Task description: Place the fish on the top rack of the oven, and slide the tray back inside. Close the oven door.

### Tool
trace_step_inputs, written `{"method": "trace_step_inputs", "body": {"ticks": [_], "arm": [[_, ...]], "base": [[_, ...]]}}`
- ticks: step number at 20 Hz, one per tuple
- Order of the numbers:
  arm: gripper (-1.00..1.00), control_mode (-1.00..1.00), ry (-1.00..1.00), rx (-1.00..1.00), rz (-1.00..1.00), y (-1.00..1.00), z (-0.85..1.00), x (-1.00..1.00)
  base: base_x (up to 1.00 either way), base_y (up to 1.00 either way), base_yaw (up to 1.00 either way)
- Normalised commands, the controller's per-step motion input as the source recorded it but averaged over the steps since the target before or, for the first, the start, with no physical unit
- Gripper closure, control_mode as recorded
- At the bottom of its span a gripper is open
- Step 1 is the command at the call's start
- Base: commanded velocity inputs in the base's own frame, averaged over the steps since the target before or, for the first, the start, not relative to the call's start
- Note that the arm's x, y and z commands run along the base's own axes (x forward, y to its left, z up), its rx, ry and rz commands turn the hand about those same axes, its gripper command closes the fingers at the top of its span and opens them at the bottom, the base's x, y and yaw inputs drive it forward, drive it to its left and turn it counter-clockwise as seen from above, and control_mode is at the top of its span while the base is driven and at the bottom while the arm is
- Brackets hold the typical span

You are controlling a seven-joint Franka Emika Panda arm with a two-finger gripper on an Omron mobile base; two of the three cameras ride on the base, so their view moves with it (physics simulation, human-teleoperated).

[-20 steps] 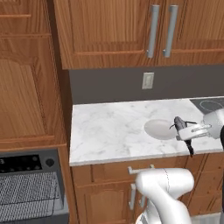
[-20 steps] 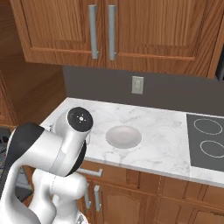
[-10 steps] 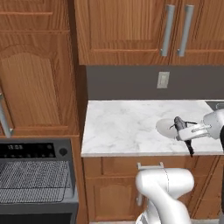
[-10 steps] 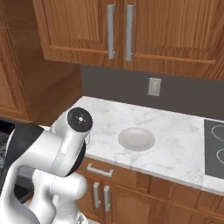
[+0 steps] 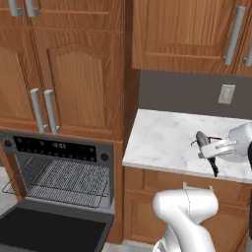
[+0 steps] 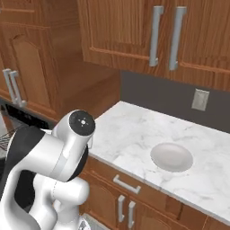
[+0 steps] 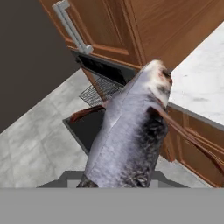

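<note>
A: In the left base view, where is the gripper (image 5: 207,147)?

B: At the right edge, over the counter (image 5: 167,140). Its fingers are hard to pick out, but it is pinched on the fish (image 5: 202,140), which shows as a small dark shape at its tip with thin fins sticking out. The arm behind it is cut off by the frame.

A: And the oven (image 5: 56,182)?

B: Far to the gripper's left and lower. The door (image 5: 49,230) is folded down flat, its front edge cut off at the bottom. The rack (image 5: 59,178) is pulled partway out of the cavity and nothing lies on it. The back of the cavity is plain grey.

A: The right base view?

B: The arm's white and black body hides the lower left. A plate (image 6: 171,157) sits bare on the counter. A strip of the oven's black front peeks out at the far left, mostly hidden.

A: The hand view?

B: The fish (image 7: 131,140) sits right in front of the camera, hiding the finger tips: silvery grey, speckled darker down one flank, pale mottled head pointing away, reddish-brown fins trailing to both sides. Beyond its head, a corner of the rack (image 7: 98,92) and the dark door (image 7: 87,127) show, half covered by the fish. The counter edge (image 7: 201,87) lies to the right.
</note>
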Motion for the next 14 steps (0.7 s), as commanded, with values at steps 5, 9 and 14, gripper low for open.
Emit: {"method": "trace_step_inputs", "body": {"ticks": [5, 9, 14], "arm": [[1.0, 1.0, 0.0, 0.0, 0.0, 0.0, 0.0, 0.0], [1.0, 1.0, 0.0, 0.0, 0.0, 0.0, 0.0, 0.0], [1.0, 1.0, 0.0, 0.0, 0.0, 0.0, 0.0, 0.0]], "base": [[-0.3, 0.42, 0.45], [-0.23, 0.22, 0.47], [-0.2, 0.02, 0.47]]}}
